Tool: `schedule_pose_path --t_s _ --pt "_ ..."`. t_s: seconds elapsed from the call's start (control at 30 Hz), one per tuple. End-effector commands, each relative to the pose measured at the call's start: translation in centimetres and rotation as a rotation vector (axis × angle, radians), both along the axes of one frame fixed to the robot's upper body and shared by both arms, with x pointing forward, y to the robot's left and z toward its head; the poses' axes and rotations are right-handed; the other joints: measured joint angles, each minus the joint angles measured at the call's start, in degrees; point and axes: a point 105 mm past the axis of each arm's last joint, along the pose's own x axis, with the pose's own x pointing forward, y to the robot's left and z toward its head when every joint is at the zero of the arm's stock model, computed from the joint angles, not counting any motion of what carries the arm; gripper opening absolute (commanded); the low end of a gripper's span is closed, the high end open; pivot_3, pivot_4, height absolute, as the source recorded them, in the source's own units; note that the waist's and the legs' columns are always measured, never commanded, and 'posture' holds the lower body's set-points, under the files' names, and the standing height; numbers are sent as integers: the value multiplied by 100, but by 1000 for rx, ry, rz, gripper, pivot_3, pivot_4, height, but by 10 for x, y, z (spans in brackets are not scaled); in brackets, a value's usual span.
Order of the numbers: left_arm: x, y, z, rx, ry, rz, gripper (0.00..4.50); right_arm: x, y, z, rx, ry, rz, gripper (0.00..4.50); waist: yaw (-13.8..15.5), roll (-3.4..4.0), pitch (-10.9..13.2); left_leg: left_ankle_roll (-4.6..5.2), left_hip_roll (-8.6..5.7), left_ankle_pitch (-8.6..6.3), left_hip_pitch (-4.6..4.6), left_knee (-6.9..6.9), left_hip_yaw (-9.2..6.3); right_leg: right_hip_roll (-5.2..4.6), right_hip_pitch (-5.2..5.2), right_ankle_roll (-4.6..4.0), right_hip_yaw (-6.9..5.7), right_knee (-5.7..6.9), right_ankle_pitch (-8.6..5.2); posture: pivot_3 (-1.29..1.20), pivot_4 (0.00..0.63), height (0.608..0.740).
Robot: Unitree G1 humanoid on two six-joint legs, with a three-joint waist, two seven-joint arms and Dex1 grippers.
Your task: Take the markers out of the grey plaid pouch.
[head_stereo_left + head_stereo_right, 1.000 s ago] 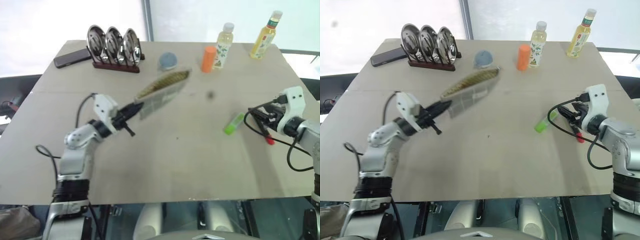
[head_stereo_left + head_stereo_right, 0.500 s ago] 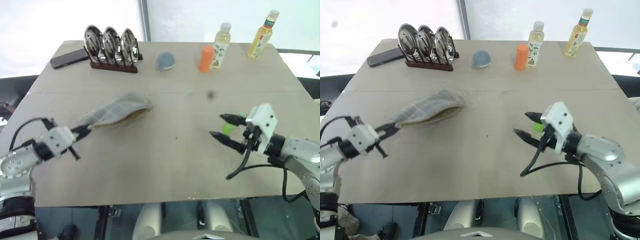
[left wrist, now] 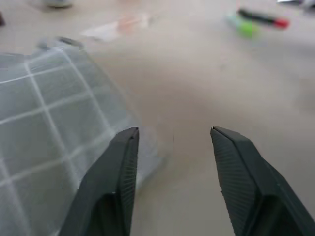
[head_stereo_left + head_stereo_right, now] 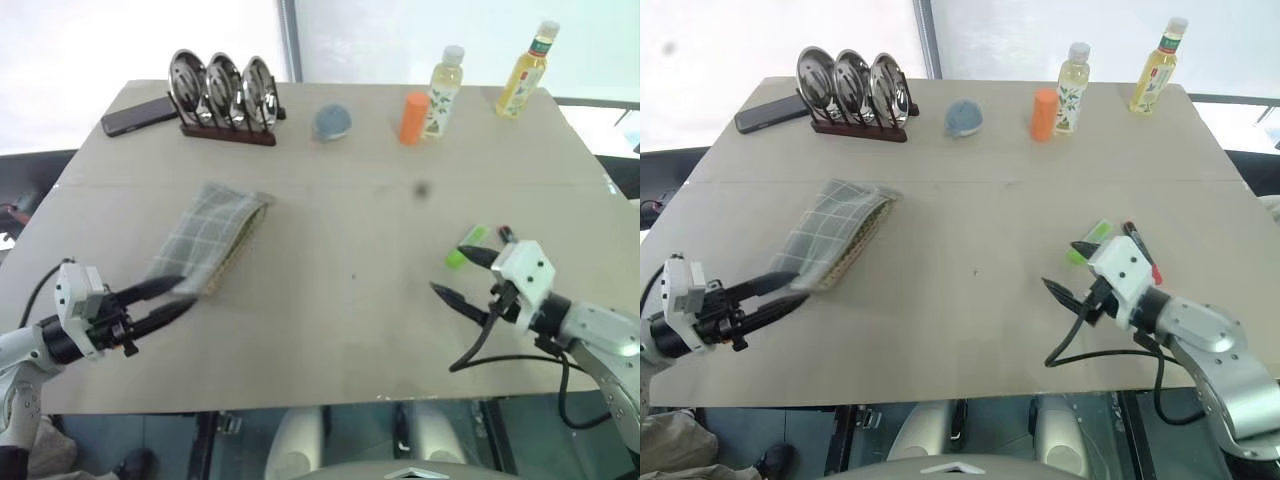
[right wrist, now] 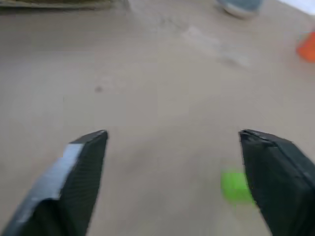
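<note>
The grey plaid pouch [image 4: 207, 238] lies flat on the left half of the table, its open mouth towards the table's middle. My left gripper [image 4: 187, 295] is open just at the pouch's near end; in the left wrist view the pouch [image 3: 44, 123] lies beside one finger, with nothing between the jaws. A stubby green marker [image 4: 467, 245] and a thin dark marker with a red cap [image 4: 1141, 252] lie on the right of the table. My right gripper [image 4: 448, 270] stands wide open and empty just in front of them, with the green marker [image 5: 235, 186] beyond its fingers.
At the far edge stand a rack of three metal lids [image 4: 225, 90], a black phone [image 4: 140, 115], a grey-blue round object [image 4: 332, 122], an orange cylinder [image 4: 414, 117] and two bottles [image 4: 445, 85] [image 4: 527, 70]. The table's near edge lies just behind both grippers.
My left gripper lowered the pouch from the air, drew back to the near left and opened, leaving the pouch flat. My right gripper drew back from the markers and opened wider.
</note>
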Motion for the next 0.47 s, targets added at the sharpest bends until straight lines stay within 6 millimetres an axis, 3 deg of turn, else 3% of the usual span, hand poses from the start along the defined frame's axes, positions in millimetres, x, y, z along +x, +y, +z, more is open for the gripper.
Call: schedule_pose_path --t_s 0.03,0.2,0.47 --pt "2 -25 20 -27 -1 -46 2311 -11 -16 6 -62 -56 -67 4455 40 -3 -2 -5 1 -3 1 1 7 1 0 1 0 1 -1 0 150 740" --pt "16 -51 20 -23 -47 -57 2311 -27 -37 -10 -120 -4 -133 4455 79 1 -15 -10 23 -6 10 10 56 9 2 18 -2 2 -10 0 150 740" --pt "20 -58 13 2 -46 -60 2311 -39 -47 -14 -157 18 -137 4455 68 -5 -21 10 38 6 11 10 91 38 -11 9 19 3 -5 0 150 740"
